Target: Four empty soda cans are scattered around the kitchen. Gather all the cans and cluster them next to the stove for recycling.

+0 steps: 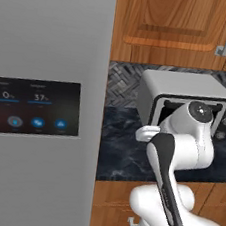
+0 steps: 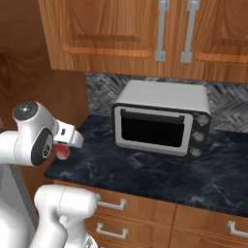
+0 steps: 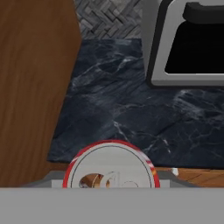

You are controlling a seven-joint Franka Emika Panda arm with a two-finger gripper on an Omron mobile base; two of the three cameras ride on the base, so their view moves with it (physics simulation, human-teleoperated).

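Observation:
A red soda can (image 3: 111, 165) with a silvery top sits right at the bottom of the hand view, between the fingers of my gripper (image 3: 111, 177). In the right base view the can (image 2: 62, 153) shows as a red patch under the white hand, with the gripper (image 2: 63, 151) shut on it. It hangs over the left front corner of the dark marble counter (image 2: 160, 174). The fingertips themselves show on either side of the can. The stove is out of view.
A silver toaster oven (image 2: 162, 118) stands at the back of the counter, right of the hand. A wooden side panel (image 3: 35, 87) walls the counter's left end. The grey fridge (image 1: 41, 100) fills the left. Upper cabinets (image 2: 145, 29) hang overhead.

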